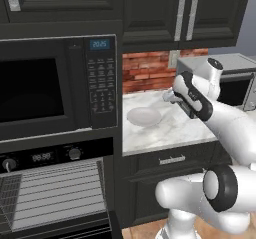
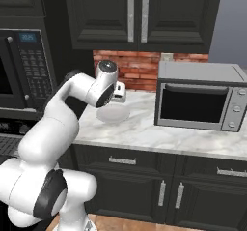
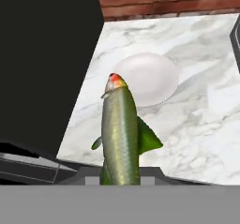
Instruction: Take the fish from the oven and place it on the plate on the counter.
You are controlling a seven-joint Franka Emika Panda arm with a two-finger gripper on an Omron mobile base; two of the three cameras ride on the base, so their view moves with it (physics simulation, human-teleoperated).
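Gripper (image 3: 120, 180): closed on the fish, tail end pinched between the jaws; held above the counter, near the plate.
Fish (image 3: 120, 134): olive-green, reddish-yellow snout pointing away from the hand toward the plate; in the air, not touching marble.
Plate (image 1: 144, 116): pale, round, on the counter just beside the tall dark oven cabinet, in front of the brick wall.
Counter (image 2: 159, 133): white-grey marble; grey toaster oven (image 2: 201, 97) at its right.
Oven (image 1: 50, 188): door open, wire rack showing.
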